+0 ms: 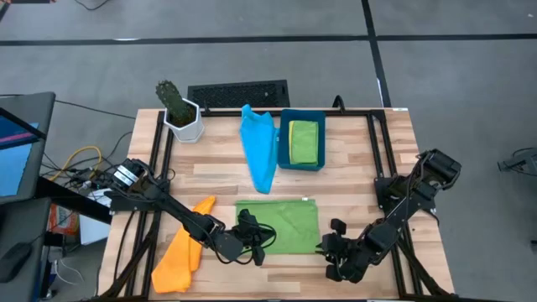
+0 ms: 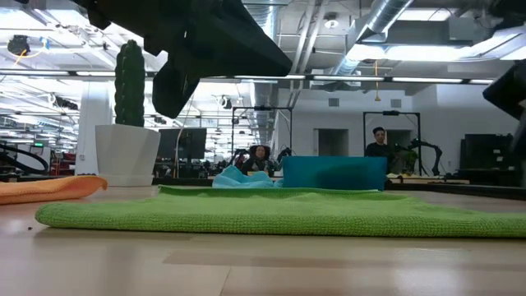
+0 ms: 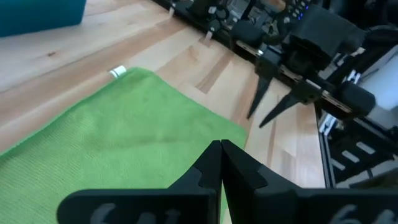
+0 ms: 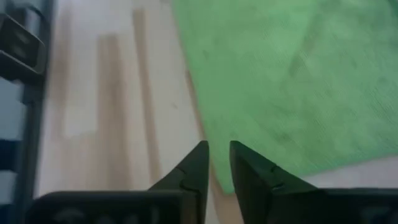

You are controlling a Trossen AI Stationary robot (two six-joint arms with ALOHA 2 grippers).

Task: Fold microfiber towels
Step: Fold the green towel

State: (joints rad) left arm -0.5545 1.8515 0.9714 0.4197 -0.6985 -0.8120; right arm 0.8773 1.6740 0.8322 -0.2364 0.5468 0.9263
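Four soft towels are counted: a flat green towel (image 1: 281,225) at the table's near edge, one crumpled orange (image 1: 183,246), one light blue (image 1: 260,144), one folded yellow-green (image 1: 304,141) in the rigid bin (image 1: 284,161). The left gripper (image 3: 221,152) is seen closed and empty over the green towel; the right gripper (image 4: 217,163) is held slightly parted, empty, at its corner.

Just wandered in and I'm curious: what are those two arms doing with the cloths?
They are folding towels. A green towel lies flat on the table, and both grippers sit at its near edge: the left gripper is shut, the right gripper has its fingers slightly apart, holding nothing. An orange towel and a blue towel lie loose, and a yellow-green one sits folded in the bin.
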